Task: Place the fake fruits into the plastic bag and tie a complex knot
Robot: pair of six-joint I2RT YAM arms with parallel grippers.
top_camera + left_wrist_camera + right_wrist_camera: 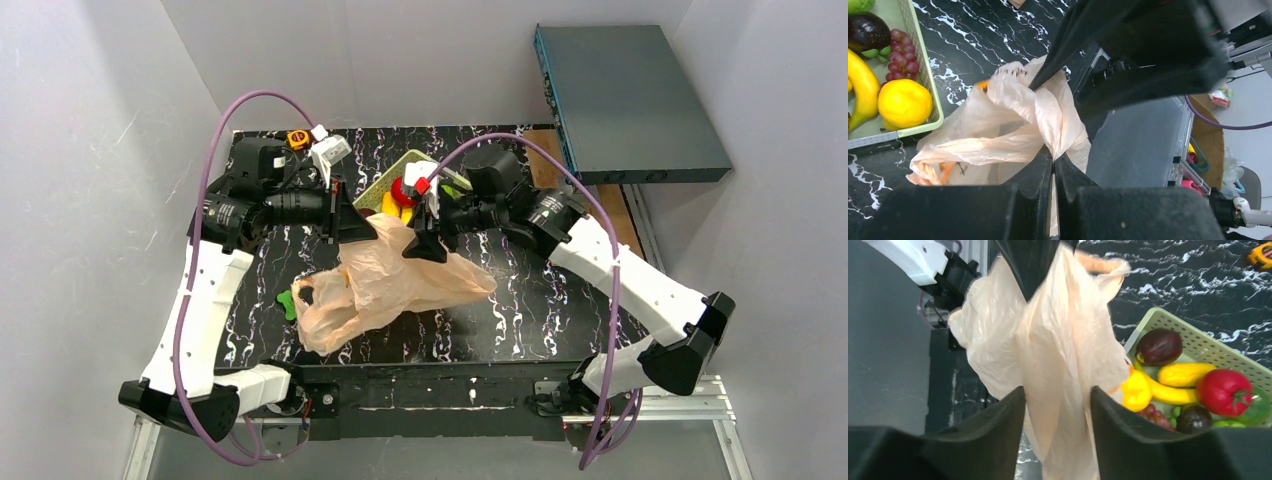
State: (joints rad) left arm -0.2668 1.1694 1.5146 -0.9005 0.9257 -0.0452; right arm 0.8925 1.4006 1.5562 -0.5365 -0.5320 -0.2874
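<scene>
Left wrist view: we see the left gripper (1053, 167) with its black matte fingers (1040, 172) pressed together, pinching a fold of the plastic bag (1013, 145). The film is thin, crinkly, translucent peach-tan, and bunched into vertical pleats at the pinch. Above it, the wedge-shaped tip of the right gripper (1034, 86) touches the same bag near its top edge.

Right wrist view: the right gripper's fingers (1008, 410) are spread wide at the bottom of the frame. Bag film hangs through the gap and brushes both inner faces; we cannot tell whether it is gripped.

Lower right of that frame, the fake fruits lie in a light green slotted basket (1168, 320), not in the bag:
- a dark purple eggplant (1159, 346), oval and glossy
- curved yellow bananas (1184, 374)
- a smooth, shiny red tomato (1224, 391)
- a yellow citrus (1135, 390), part hidden by the film
- a knobbly dark red grape bunch (1153, 415)
- a green lime (1255, 410) behind the tomato

Top view: the bag sits mid-frame, lifted between both grippers, its loose body slumped toward lower left on the black white-veined table (520, 320). A small green bone-shaped toy (288, 303) lies just beside the bag's left edge. A flat grey-teal box (630, 100) fills the upper right.
</scene>
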